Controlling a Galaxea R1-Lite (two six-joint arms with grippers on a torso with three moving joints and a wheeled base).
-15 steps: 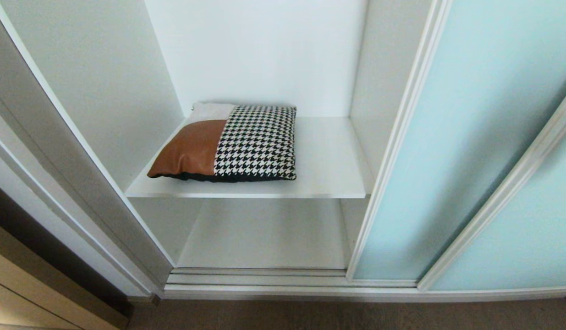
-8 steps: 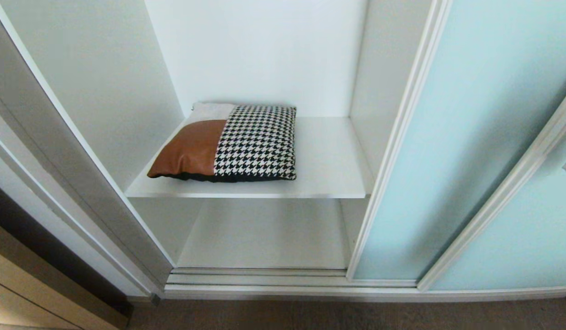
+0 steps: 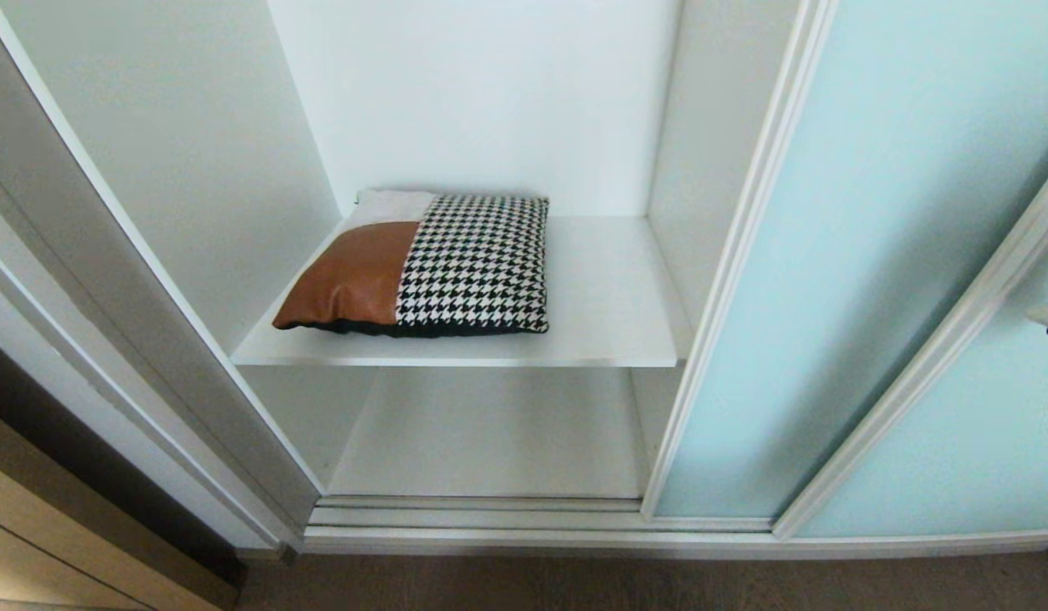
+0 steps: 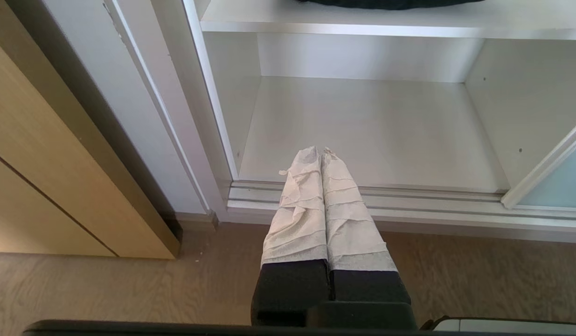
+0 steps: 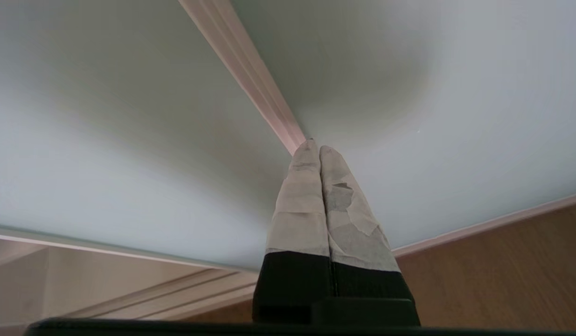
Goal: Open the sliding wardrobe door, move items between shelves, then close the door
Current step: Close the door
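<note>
The wardrobe interior [image 3: 490, 102] stands exposed, white on its back and side walls. The sliding wardrobe door [image 3: 837, 255], a tall frosted aqua panel in a slim white frame, sits pushed to the right of the opening, overlapping a second aqua panel [image 3: 973, 458] in front of it. Two shelves are visible: the upper shelf [image 3: 613, 314] spans the opening, and the lower shelf [image 3: 490, 433] lies beneath it, just behind the floor track [image 3: 473, 518]. The cushion [image 3: 422, 265] rests flat on the upper shelf, toward its left side, with the tan leather panel nearest the left wall, the houndstooth panel to the right and a pale grey patch at the back corner; its black backing shows along the front edge. A tan wooden panel [image 3: 57, 543] stands to the left of the wardrobe, on the wood-look floor [image 3: 659, 585]. The right gripper [image 5: 314, 148] has its taped fingers pressed together, with nothing between them, the tips at or just short of the door's frame strip. The left gripper [image 4: 321, 151] hangs low above the floor before the track, its fingers likewise pressed together and empty.
</note>
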